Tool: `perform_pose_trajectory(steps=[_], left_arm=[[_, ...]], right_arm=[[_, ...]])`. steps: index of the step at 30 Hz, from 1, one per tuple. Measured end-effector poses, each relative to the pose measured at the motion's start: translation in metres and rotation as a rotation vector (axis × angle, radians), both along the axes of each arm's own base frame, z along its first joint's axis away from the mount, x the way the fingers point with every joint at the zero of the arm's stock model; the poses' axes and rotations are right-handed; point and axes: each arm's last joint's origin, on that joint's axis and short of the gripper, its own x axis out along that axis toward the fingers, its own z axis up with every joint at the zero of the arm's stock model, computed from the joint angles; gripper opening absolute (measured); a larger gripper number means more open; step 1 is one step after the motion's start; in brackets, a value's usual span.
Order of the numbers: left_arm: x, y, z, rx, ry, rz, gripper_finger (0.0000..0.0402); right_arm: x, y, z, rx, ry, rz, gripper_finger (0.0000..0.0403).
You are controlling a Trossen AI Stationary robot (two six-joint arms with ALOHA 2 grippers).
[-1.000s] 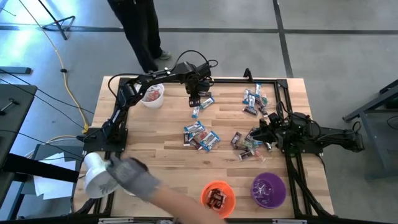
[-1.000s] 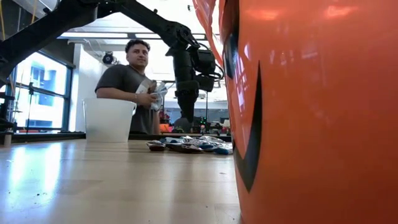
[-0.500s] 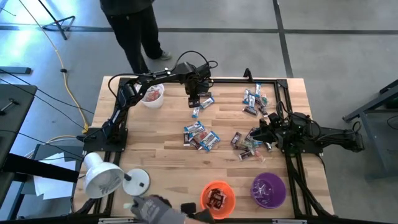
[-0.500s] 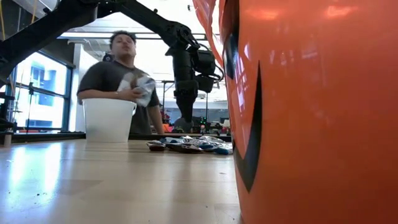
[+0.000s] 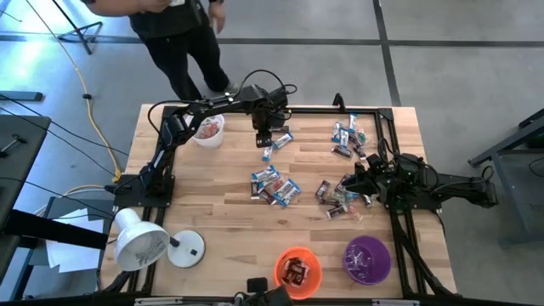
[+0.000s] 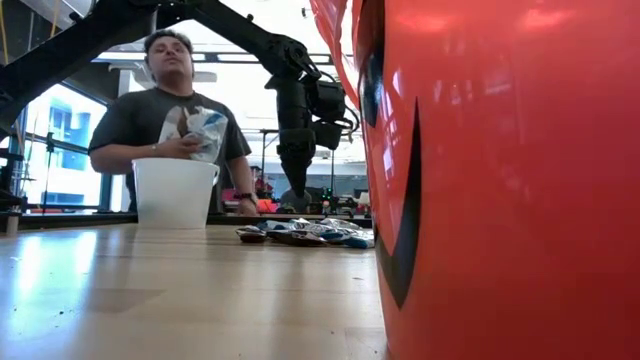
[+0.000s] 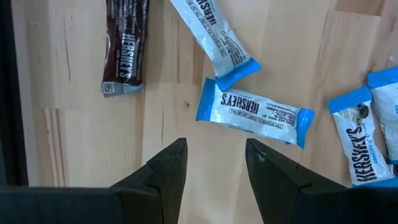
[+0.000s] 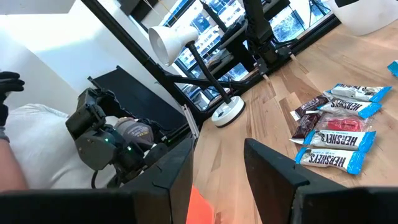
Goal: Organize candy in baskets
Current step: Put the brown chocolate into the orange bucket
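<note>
Left arm stretched across the far table edge, left gripper (image 5: 264, 138) pointing down, fingers spread, empty, above a blue-and-white wrapped candy bar (image 7: 255, 111). Right arm low at the right side; right gripper (image 5: 355, 181) parted, apparently empty, beside scattered wrapped candy (image 5: 274, 185). Bare wood toward the orange basket (image 5: 297, 270), purple basket (image 5: 367, 259); white basket (image 5: 208, 130) far-left.
</note>
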Motion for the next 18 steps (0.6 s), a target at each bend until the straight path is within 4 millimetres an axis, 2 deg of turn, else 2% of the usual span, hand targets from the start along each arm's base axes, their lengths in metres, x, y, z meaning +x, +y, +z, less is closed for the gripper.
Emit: perform_pose_trajectory(steps=[14,18], left_arm=[[-0.0006,-0.0004,0.0000,-0.004,0.006,-0.001,0.0152],[-0.0070,-0.0043,0.0090,-0.018,0.032,-0.027,0.0152]], right_arm=[[0.0000,0.0000,0.0000,0.000,0.000,0.000,0.0138],[0.0000,0.0000,0.0000,0.000,0.000,0.000,0.0138]])
